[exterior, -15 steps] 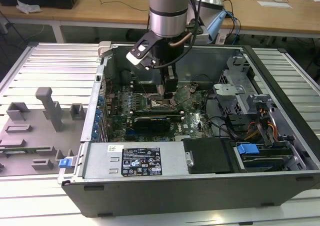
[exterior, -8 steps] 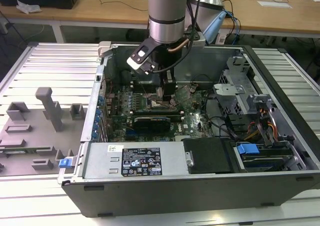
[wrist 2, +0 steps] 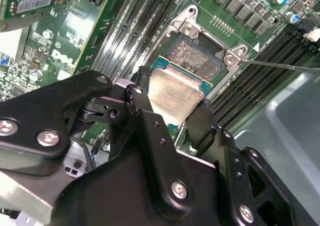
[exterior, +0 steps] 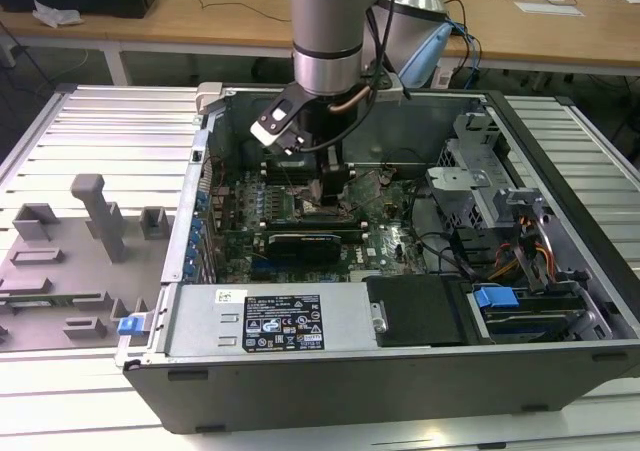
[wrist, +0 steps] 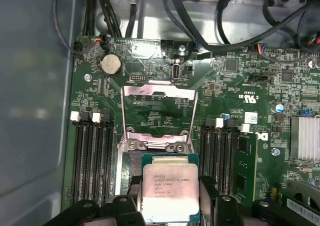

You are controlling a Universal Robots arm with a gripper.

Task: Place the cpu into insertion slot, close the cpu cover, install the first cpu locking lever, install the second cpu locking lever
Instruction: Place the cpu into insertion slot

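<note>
Reaching down from a smooth silver arm [exterior: 325, 66] into the open grey sheet-metal computer case [exterior: 400, 386], middle of the exterior view: black angular gripper [exterior: 333, 189]. Clamped on the cpu [wrist 2: 175, 90] in the second wrist view, matte black fingers [wrist 2: 141, 101] pressing two opposite edges. Flat square chip, dull silvery-beige lid on a thin green-edged base. Held tilted, one side overlapping the insertion slot [wrist 2: 194, 55]; grainy dark pin field partly bare inside a silver rim with round screws. Cannot tell whether touching. In the first wrist view, cpu cover [wrist: 159, 89] swung open beyond the socket: thin shiny metal frame, large window showing green circuit board [wrist: 235, 100]. Long black ribbed memory slots [wrist: 92, 156] flanking the socket.
</note>
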